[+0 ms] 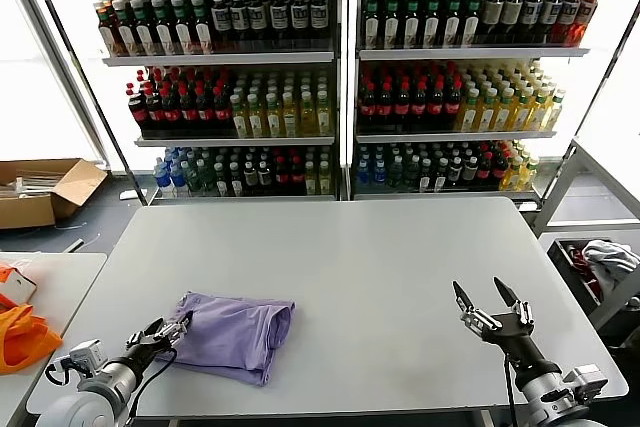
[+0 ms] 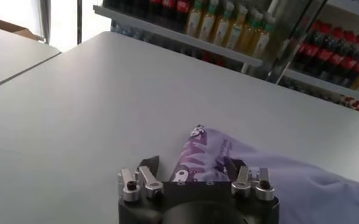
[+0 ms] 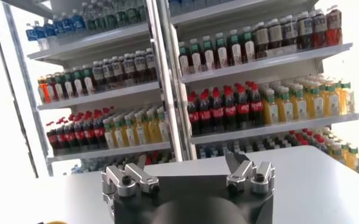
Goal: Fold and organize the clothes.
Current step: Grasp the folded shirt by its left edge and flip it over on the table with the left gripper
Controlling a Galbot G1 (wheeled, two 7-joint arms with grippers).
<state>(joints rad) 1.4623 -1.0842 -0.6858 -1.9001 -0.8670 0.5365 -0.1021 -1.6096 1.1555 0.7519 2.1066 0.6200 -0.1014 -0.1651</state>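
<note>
orange fabric (image 1: 20, 335): on the side table (image 1: 60, 277), well to the left of the left gripper, apart from it
cardboard box (image 1: 45, 190): on the floor, far beyond the left gripper and to its left
left gripper (image 1: 168, 331): low at the near-left of the table (image 1: 380, 267), fingers parted around the left edge of the T-shirt; left wrist view shows one fingertip (image 2: 149, 163) over bare table and the other on the cloth, not pinched together
T-shirt (image 1: 235, 333): lavender, folded into a rough rectangle, flat on the table, extends rightward from the left gripper; the edge between the fingers shows a dark purple print, seen in the left wrist view (image 2: 199, 155)
contact: left gripper touches or sits just over the T-shirt's edge; the cloth is not caught yet
right gripper (image 1: 490, 302): raised above the near-right of the table, fingers spread wide, holds nothing; well apart from the T-shirt, which lies far to its left
bottle shelves (image 1: 340, 77): behind the table, far ahead of both grippers
whitish-grey cloth heap (image 1: 610, 262): off the table, to the right of the right gripper and beyond it
</note>
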